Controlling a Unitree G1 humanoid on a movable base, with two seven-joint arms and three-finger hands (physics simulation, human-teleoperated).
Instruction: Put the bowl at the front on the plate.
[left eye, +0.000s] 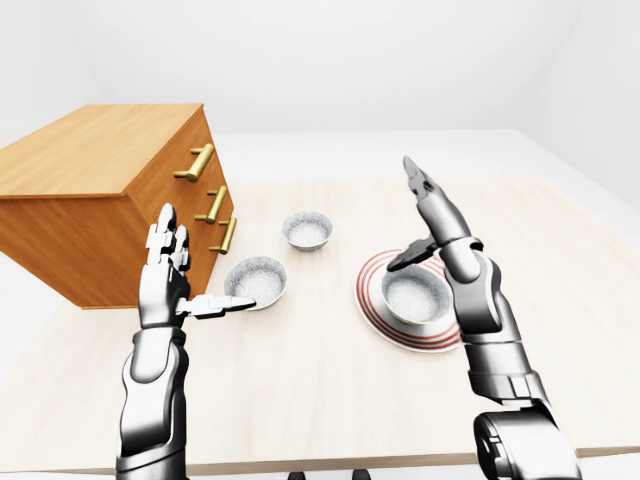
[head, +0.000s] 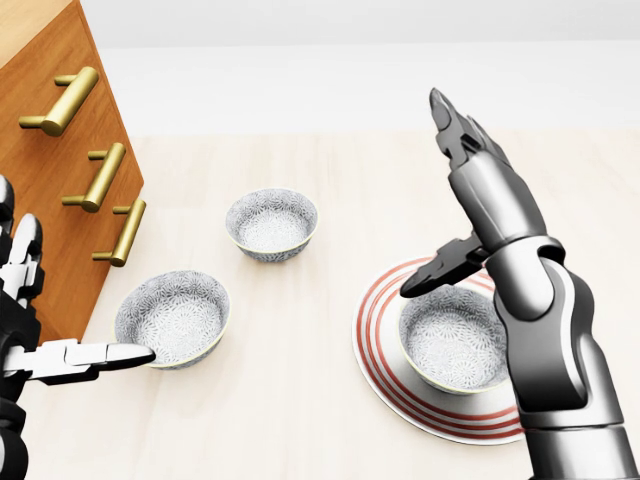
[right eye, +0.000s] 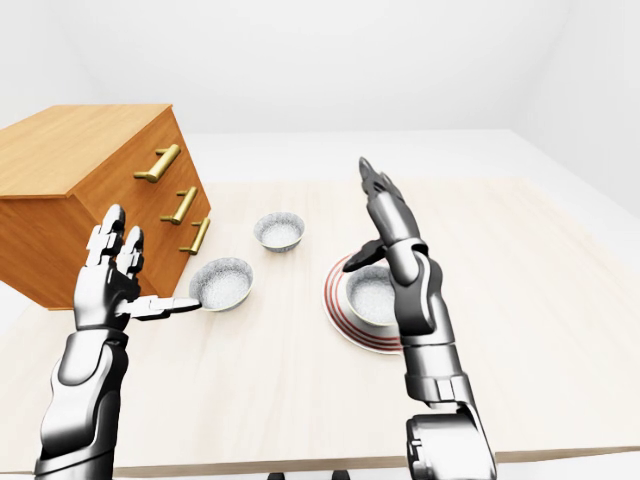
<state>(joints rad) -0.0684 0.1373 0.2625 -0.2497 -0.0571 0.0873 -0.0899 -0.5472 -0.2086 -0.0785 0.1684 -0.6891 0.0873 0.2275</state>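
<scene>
A patterned grey bowl (head: 455, 342) sits upright on the red-ringed plate (head: 378, 352) at the lower right of the head view. My right hand (head: 432, 200) is raised above the plate's upper edge, open, fingers pointing up, thumb stretched toward the bowl, touching nothing. A second bowl (head: 172, 317) rests on the table at lower left. A third bowl (head: 271, 223) lies higher up, near the middle. My left hand (left eye: 200, 268) is open beside the lower-left bowl, its thumb reaching the bowl's rim.
A wooden chest of drawers (head: 55, 130) with brass handles (head: 105, 175) stands tilted at the left, close behind my left hand. The pale wooden table (head: 300, 420) stretches to the right of the plate and toward the top of the view.
</scene>
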